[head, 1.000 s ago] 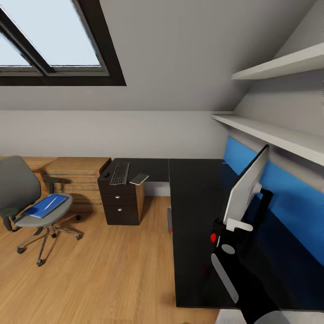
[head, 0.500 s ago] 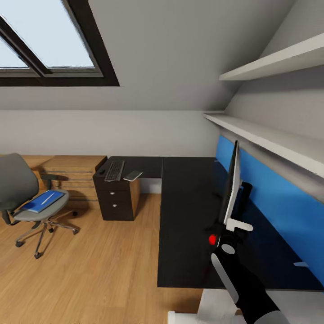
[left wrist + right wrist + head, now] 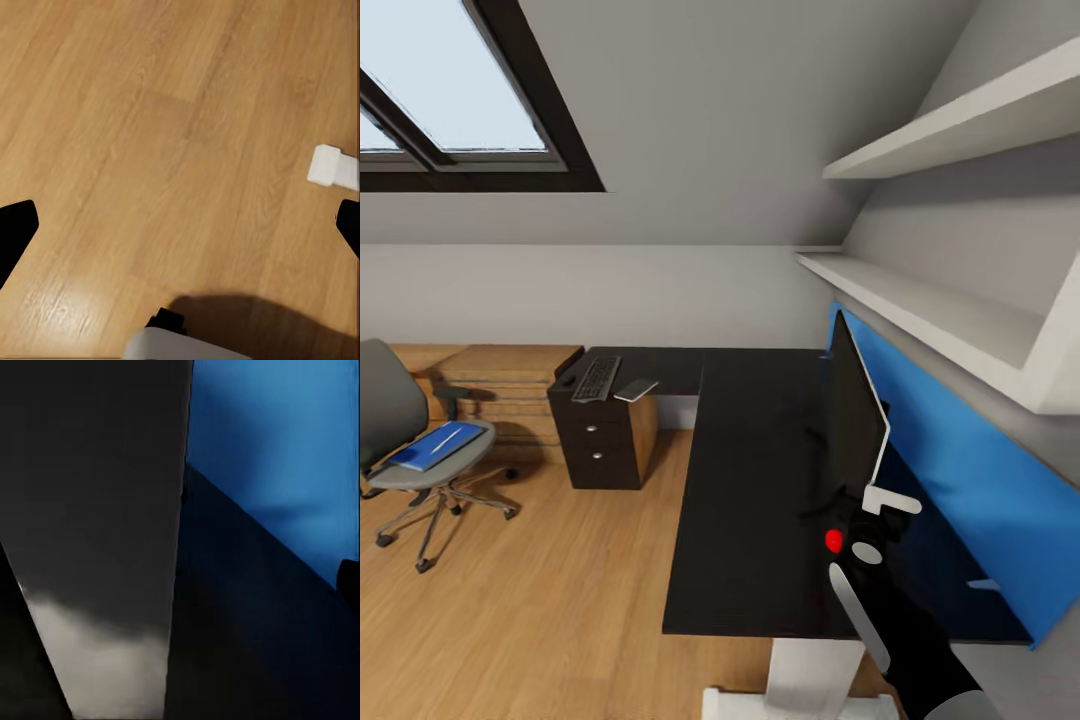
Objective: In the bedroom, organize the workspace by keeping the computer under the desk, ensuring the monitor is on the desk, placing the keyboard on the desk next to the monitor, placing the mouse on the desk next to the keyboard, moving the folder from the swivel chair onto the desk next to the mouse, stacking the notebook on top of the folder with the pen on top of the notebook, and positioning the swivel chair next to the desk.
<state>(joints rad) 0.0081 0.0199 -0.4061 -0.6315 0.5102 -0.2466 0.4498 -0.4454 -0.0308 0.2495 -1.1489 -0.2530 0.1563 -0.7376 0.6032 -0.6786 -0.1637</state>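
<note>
- Chair point(image 3: 410, 455) far left on the floor carries the folder point(image 3: 435, 445), well apart from the table point(image 3: 750, 480).
- Keyboard point(image 3: 597, 378) lies on the table's far wing.
- Monitor point(image 3: 855, 415) stands over the table; right claw point(image 3: 860, 520) at its base, grip unclear; it may tip.
- Left claw point(image 3: 180, 225) spread, empty.

The black monitor point(image 3: 855, 420) is standing upright on the dark desk point(image 3: 745, 480). The keyboard point(image 3: 597, 379) is lying at the desk's far end. A blue folder point(image 3: 435, 446) is resting on the grey chair point(image 3: 410, 450).
</note>
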